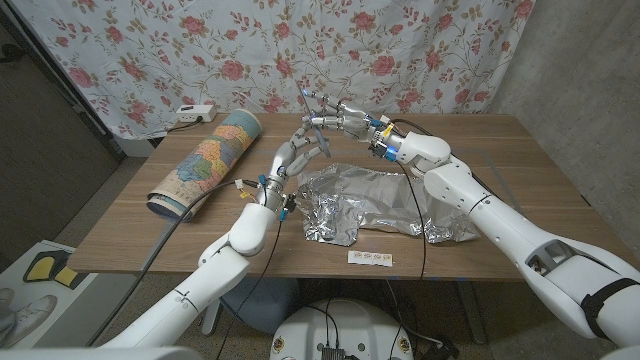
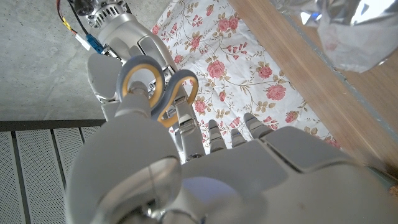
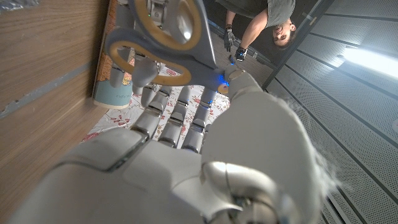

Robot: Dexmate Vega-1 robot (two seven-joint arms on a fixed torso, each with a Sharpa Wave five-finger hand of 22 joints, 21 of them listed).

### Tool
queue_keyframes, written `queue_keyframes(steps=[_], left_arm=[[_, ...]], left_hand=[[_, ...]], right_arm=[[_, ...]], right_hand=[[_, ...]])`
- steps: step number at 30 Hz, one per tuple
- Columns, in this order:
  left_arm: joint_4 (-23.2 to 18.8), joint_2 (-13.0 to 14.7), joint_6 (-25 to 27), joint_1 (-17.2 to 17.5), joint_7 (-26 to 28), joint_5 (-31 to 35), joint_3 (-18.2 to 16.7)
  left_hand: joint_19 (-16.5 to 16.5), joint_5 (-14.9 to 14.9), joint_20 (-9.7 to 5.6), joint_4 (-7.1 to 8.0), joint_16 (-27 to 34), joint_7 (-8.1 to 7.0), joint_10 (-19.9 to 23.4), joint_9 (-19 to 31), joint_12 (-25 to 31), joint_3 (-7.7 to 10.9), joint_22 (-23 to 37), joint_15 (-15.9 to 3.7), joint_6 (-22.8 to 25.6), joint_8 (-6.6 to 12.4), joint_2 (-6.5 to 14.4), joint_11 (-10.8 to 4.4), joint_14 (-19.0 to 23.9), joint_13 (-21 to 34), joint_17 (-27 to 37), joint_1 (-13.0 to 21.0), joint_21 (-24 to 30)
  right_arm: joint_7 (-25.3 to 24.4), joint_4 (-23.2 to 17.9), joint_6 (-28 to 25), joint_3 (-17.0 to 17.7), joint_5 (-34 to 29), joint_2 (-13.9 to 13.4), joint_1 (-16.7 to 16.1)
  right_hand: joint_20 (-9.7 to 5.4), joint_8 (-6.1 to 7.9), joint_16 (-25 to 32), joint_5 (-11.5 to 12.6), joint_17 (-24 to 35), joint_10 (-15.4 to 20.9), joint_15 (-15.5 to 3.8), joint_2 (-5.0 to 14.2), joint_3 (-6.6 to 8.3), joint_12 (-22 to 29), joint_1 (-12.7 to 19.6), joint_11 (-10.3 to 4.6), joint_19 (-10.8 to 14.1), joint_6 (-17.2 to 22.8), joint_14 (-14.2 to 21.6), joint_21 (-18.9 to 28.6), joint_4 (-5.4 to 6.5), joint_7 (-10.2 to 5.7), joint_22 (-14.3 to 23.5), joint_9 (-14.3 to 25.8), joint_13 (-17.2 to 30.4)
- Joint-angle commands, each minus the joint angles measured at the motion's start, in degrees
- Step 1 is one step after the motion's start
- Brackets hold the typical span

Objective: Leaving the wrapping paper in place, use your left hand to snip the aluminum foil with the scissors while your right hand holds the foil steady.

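On the wooden surface (image 1: 500,165) lies a wide crumpled silver aluminum foil sheet (image 1: 375,200), with the map-printed wrapping paper roll (image 1: 205,160) at its left. Above the foil, both the left hand (image 1: 293,155) and the right hand (image 1: 345,122) hold the grey scissors with tan-lined handles (image 1: 318,124).

scissors (image 2: 158,93): blue-and-tan loop handles raised, around the left hand's thumb and finger | crumpled aluminum foil (image 2: 348,31) lying near the wooden table's edge (image 2: 311,93) | rose-print cloth (image 2: 236,68) behind the table
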Motion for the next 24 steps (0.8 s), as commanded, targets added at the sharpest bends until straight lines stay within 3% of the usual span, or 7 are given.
queue_keyframes(steps=[1,10,13,19,24], left_arm=[[0.7,-0.3,-1.5,0.3,-0.1,0.3,0.3],[1.8,-0.7,-2.4,0.1,-1.3,-1.1,0.4],[1.5,-0.6,-1.9,0.0,-1.4,-1.0,0.5],[1.6,-1.0,-1.8,0.0,-0.9,-1.0,0.5],[1.7,-1.3,-2.0,0.1,-0.6,-0.8,0.5]], left_hand=[[0.3,0.0,0.23,-0.06,0.4,-0.31,0.4,0.1,0.3,0.61,0.2,-0.05,-0.2,-0.43,0.0,-0.19,0.0,0.2,0.0,0.8,0.1],[0.1,0.0,0.51,-0.02,0.2,-1.12,-0.8,0.1,-0.2,0.67,0.2,0.13,-3.0,-1.87,0.0,0.50,-0.3,0.2,0.0,1.1,0.0],[0.0,0.4,1.14,-0.30,0.2,-1.13,-1.1,0.1,-0.3,1.69,0.2,0.67,-4.9,-2.55,1.3,0.94,-0.4,0.3,0.0,2.5,0.0],[0.0,0.6,0.94,-0.54,0.2,-0.61,-1.1,0.2,-0.3,2.29,0.2,0.50,-4.0,-2.09,1.9,0.70,-0.5,0.3,0.0,3.5,0.0],[0.5,0.8,0.54,-0.67,0.3,-0.36,0.0,0.2,0.1,2.74,0.2,0.24,-0.5,-0.82,2.0,0.16,-0.1,0.3,0.0,4.4,0.2]], right_arm=[[-0.8,-0.1,0.5,0.0,-0.8,-0.2,-0.3],[-1.0,-0.5,-0.2,0.0,0.0,0.0,-0.8],[-1.0,-1.0,-0.9,-0.3,-0.1,-0.2,-0.8],[-0.9,-1.5,-0.8,-0.2,0.1,-0.3,-1.1],[-1.0,-1.9,-1.1,-0.3,0.2,-0.3,-1.2]], right_hand=[[-0.25,0.01,-0.1,0.4,0.1,5.5,-10.85,0.57,-0.32,0.4,0.2,-5.16,-0.3,0.4,0.3,-0.3,-0.12,-0.20,0.2,0.1,0.2],[-0.34,0.04,-0.2,0.5,0.2,5.5,-10.81,0.64,-0.34,0.5,0.2,-5.20,-0.7,0.6,0.3,-0.4,-0.06,-0.26,0.2,0.1,0.1],[-0.36,0.04,-0.3,0.5,0.2,5.5,-10.82,0.64,-0.36,0.5,0.2,-5.20,-0.7,0.6,0.3,-0.4,-0.07,-0.25,0.2,0.1,0.1],[-0.40,0.02,-0.3,0.6,0.3,5.5,-10.85,0.67,-0.34,0.5,0.3,-5.21,-0.8,0.6,0.4,-0.4,-0.11,-0.28,0.2,0.1,0.1],[-0.26,0.03,-0.4,0.6,0.4,5.6,-10.85,0.60,-0.40,0.6,0.3,-5.20,-0.7,0.7,0.4,-0.4,-0.12,-0.21,0.2,0.1,0.1]])
